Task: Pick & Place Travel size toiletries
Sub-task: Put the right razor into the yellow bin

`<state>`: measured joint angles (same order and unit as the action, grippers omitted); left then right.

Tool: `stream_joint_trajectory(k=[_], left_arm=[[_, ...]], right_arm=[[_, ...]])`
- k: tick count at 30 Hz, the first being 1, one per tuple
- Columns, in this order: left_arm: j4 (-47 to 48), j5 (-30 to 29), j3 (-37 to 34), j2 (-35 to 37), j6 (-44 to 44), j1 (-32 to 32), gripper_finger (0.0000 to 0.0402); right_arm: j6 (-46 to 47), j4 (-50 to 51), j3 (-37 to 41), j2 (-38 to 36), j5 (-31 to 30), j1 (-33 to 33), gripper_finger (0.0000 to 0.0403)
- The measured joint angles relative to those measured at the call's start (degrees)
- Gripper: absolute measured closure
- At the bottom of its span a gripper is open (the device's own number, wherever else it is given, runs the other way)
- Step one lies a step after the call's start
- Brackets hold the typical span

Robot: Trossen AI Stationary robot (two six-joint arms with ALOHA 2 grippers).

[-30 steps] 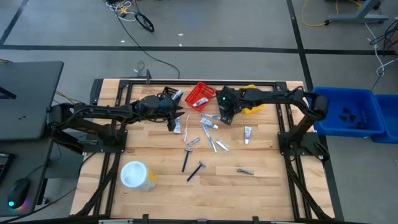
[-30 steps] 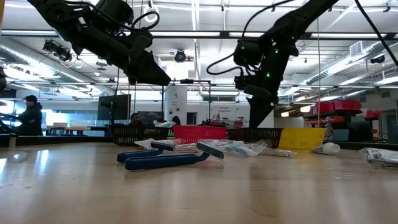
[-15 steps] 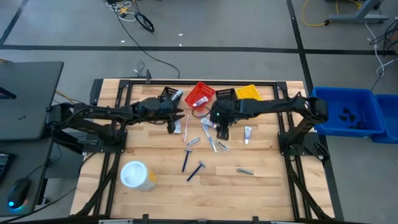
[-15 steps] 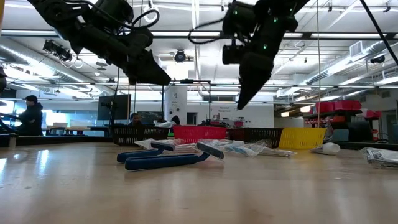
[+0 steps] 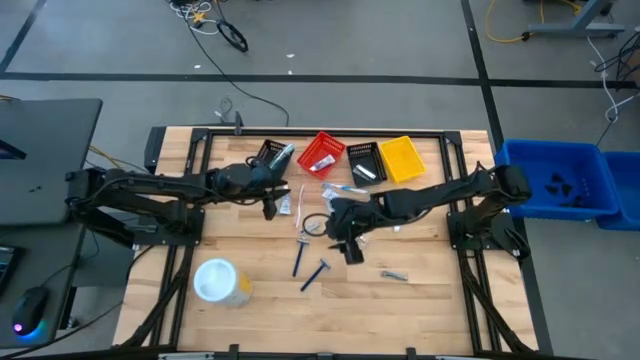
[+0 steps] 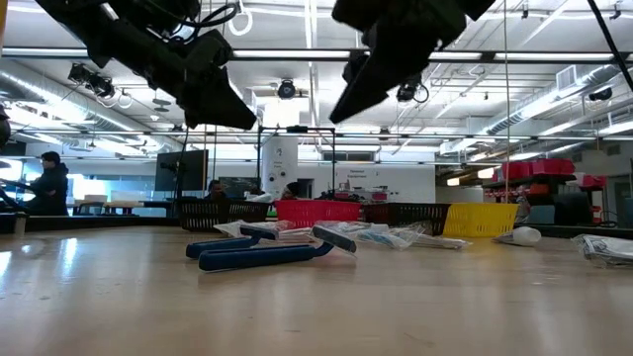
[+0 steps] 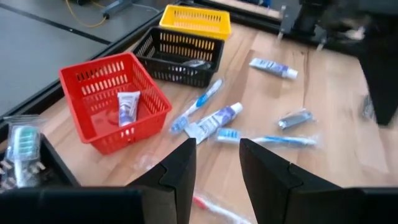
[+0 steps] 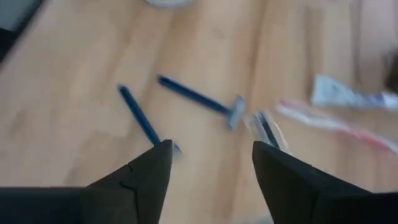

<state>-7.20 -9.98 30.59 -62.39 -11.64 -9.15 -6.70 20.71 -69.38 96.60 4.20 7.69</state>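
1. The right hand (image 5: 349,247) hangs above the middle of the table (image 5: 430,270), fingers spread apart and grasping nothing; its wrist view looks down past both fingers (image 8: 140,180) at small things lying on the wood.
2. Just beside it toward the left arm lie two blue razors (image 5: 318,272), near each other on the table; in the right wrist view one (image 8: 202,102) shows its head, the other (image 8: 142,124) only its handle.
3. A small grey item (image 5: 394,275) lies alone on the table, on that hand's other side.
4. The left hand (image 5: 270,205) hovers over the rear left part of the table, fingers (image 7: 177,171) parted with nothing between them.
5. Ahead of it in the left wrist view lie a blue-and-white toothbrush (image 7: 198,106), a small white tube (image 7: 219,118), a wrapped toothbrush (image 7: 273,140), a silvery sachet (image 7: 295,118) and another tube (image 7: 272,67), all loose on the wood.
6. The red basket (image 5: 322,155) holds one small tube (image 7: 127,107); the black basket (image 5: 366,163) beside it holds a pale item; the yellow basket (image 5: 402,158) stands next in the row.
7. A round white-lidded tub (image 5: 217,281) stands near the front left corner, well apart from both hands.
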Motion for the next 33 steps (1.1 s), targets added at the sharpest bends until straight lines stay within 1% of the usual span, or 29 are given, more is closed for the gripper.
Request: stream_joint_trajectory(k=[3, 6, 11, 14, 21, 26, 29, 33], left_arm=[[0.0, 0.0, 0.0, 0.0, -0.2, 0.9, 0.0271], [-0.1, -0.3, 0.0, 0.0, -0.2, 2.0, 0.0271], [0.0, -2.9, 0.9, 0.2, -0.6, 4.4, 0.0271], [-0.1, -3.1, 1.8, 0.2, -0.6, 5.8, 0.0271], [0.0, -4.4, 2.7, 0.2, -0.5, 7.9, 0.0271], [0.0, -4.4, 2.7, 0.2, -1.6, 9.6, 0.0271], [-0.1, -4.9, 2.7, 0.2, -1.6, 10.8, 0.0271], [-0.3, -7.7, 2.7, 0.2, -2.1, 12.7, 0.0271]], right_arm=[[-0.8, -5.1, 0.0, 1.6, 0.9, 2.1, 0.0151], [-1.4, -9.0, 0.0, 4.5, 2.3, 3.8, 0.0147], [-1.1, -17.1, 0.0, 9.3, 9.0, 4.5, 0.0161], [-0.2, -19.8, 0.0, 11.5, 11.3, 4.4, 0.0172], [-0.2, -20.7, 0.0, 15.9, 10.6, 5.0, 0.0172], [-0.3, -20.9, 0.0, 19.8, 5.7, 6.6, 0.0175], [-0.2, -22.0, 0.0, 21.8, 4.9, 7.2, 0.0183], [0.7, -22.9, 0.0, 23.3, 3.3, 7.5, 0.0192]])
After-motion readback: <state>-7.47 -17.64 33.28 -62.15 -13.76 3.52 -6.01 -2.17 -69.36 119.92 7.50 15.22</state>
